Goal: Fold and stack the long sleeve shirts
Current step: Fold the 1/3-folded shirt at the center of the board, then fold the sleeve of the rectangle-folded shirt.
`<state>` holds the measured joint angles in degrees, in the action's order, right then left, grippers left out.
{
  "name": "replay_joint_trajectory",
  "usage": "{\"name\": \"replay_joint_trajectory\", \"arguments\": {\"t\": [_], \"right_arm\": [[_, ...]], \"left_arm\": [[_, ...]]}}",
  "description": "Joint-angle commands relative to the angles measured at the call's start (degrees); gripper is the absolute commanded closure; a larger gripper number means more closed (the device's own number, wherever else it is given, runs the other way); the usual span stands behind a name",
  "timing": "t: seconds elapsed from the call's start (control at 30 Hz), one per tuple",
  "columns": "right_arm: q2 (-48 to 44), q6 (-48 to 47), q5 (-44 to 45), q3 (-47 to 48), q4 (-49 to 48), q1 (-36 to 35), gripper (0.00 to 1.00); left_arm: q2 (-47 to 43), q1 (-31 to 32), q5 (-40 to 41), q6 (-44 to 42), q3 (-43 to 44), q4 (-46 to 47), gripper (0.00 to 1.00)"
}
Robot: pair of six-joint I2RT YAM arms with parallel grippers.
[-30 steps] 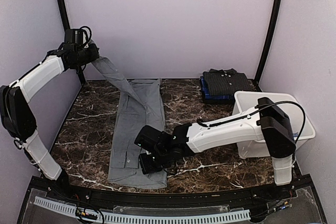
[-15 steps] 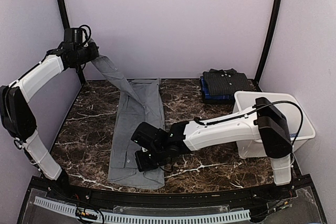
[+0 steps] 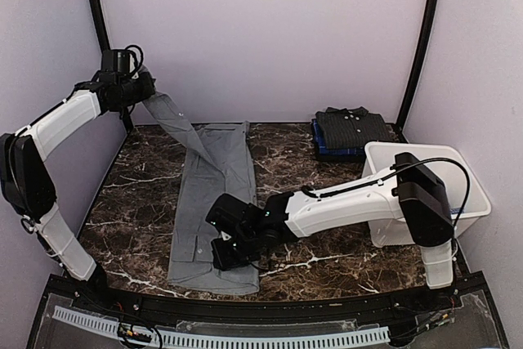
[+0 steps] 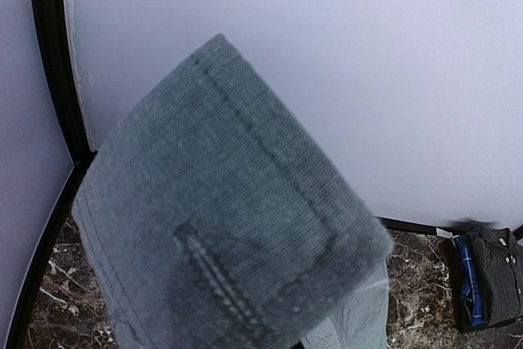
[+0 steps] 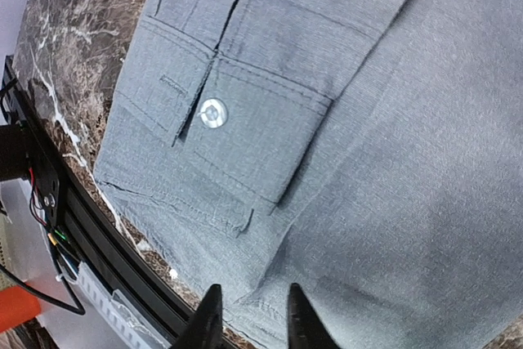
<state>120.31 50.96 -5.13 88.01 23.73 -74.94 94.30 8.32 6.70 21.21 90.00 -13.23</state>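
Note:
A mid-grey long sleeve shirt lies lengthwise on the marble table, folded into a narrow strip. My left gripper is raised near the back-left corner, shut on the shirt's sleeve cuff. The sleeve hangs stretched from it down to the shirt. The cuff fills the left wrist view and hides the fingers. My right gripper is low over the shirt's near hem, jaws slightly apart and holding nothing. The other cuff with its white button lies flat on the shirt.
A stack of folded shirts, a dark dotted one on a blue one, sits at the back right and also shows in the left wrist view. A white plastic tub stands at the right edge. The black table rail runs just beyond the hem.
My right gripper shifted a little left over the hem, then slightly back right. My left gripper stayed almost in place with the sleeve.

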Motion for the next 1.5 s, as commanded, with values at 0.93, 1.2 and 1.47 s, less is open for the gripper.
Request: {"name": "replay_joint_trajectory", "arguments": {"t": [0.93,1.2,1.47], "right_arm": [[26.4,-5.4,-19.1,39.2,-21.1,35.5,0.9],[35.2,-3.6,-9.7,46.7,-25.0,36.7,0.93],[39.4,-4.0,-2.3,49.4,-24.0,37.0,0.95]], "left_arm": [[-3.7,-0.3,-12.9,6.3,-9.2,9.7,0.99],[-2.9,-0.3,-14.7,5.1,-8.0,7.7,0.99],[-4.8,-0.2,-20.2,5.0,-9.6,7.0,0.99]]}}
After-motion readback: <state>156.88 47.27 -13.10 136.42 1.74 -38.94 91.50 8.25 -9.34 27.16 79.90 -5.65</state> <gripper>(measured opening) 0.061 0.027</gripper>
